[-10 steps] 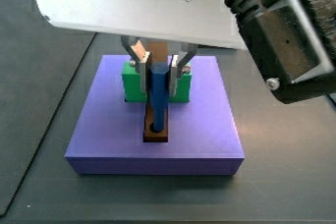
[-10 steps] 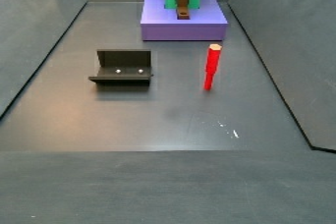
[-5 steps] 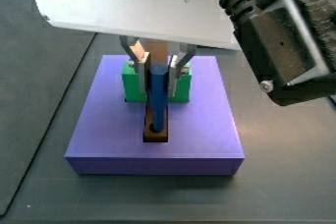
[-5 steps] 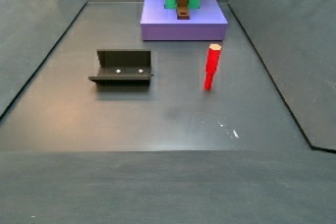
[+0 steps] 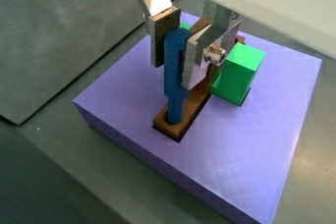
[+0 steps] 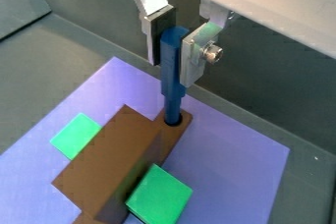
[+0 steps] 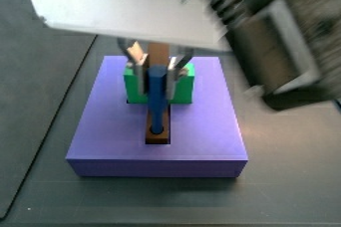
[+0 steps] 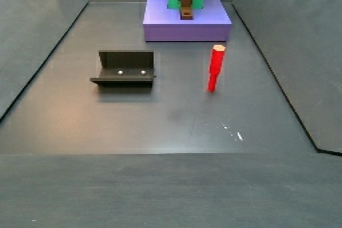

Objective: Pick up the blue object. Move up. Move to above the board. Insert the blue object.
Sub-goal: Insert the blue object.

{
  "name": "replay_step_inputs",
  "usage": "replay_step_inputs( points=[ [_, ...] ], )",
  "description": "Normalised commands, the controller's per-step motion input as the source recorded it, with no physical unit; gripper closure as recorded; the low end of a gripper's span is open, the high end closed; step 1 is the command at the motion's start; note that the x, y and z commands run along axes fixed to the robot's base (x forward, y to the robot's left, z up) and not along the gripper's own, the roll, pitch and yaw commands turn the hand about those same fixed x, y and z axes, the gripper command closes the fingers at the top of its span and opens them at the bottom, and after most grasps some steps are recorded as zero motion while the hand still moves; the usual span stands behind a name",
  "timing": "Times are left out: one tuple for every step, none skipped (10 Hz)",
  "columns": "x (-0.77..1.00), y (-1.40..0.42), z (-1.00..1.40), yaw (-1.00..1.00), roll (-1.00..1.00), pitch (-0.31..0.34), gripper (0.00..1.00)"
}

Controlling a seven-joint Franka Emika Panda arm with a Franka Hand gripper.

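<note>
Wrist views: my gripper (image 5: pixel 186 39) sits above the slab (image 5: pixel 282 140); my fingers (image 6: pixel 199 49) are clamped on one blue peg (image 5: pixel 175 71), upright, lower end in the hole of one brown board (image 6: pixel 118 159). Green block (image 6: pixel 163 195) parts flank the board.

Side views: peg (image 7: pixel 159 100) shifted slightly left, board (image 7: pixel 160 131) unchanged from 0.5 s ago; the camera housing above is now blurred. Surface (image 8: pixel 174 122) carries one fixture (image 8: pixel 124 69) and one red peg (image 8: pixel 214 68), both unchanged.
</note>
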Motion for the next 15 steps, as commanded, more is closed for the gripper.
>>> replay_step_inputs(
  points=[
    [-0.07,0.00,-0.10,-0.07,-0.05,0.000,1.00],
    [0.00,0.00,-0.10,-0.05,-0.04,0.000,1.00],
    [0.14,0.00,-0.20,0.00,0.00,0.000,1.00],
    [0.27,0.00,-0.38,0.00,0.00,0.036,1.00],
    [0.34,0.00,-0.43,-0.01,0.03,0.074,1.00],
    [0.35,-0.01,-0.40,0.00,0.08,0.097,1.00],
    [0.19,-0.01,-0.41,-0.02,0.09,0.063,1.00],
    [0.03,-0.05,-0.42,-0.04,0.12,0.039,1.00],
    [0.00,-0.03,-0.43,-0.08,0.17,0.069,1.00],
    [0.00,-0.01,-0.47,-0.09,0.16,0.069,1.00],
    [-0.04,0.00,-0.30,-0.21,0.16,0.126,1.00],
    [-0.12,-0.02,-0.08,-0.31,0.16,0.253,1.00],
    [-0.02,-0.12,-0.04,-0.24,0.16,0.229,1.00],
    [0.05,-0.03,-0.19,-0.27,0.09,0.189,1.00],
    [0.12,-0.01,-0.28,-0.18,0.01,0.091,1.00]
  ],
)
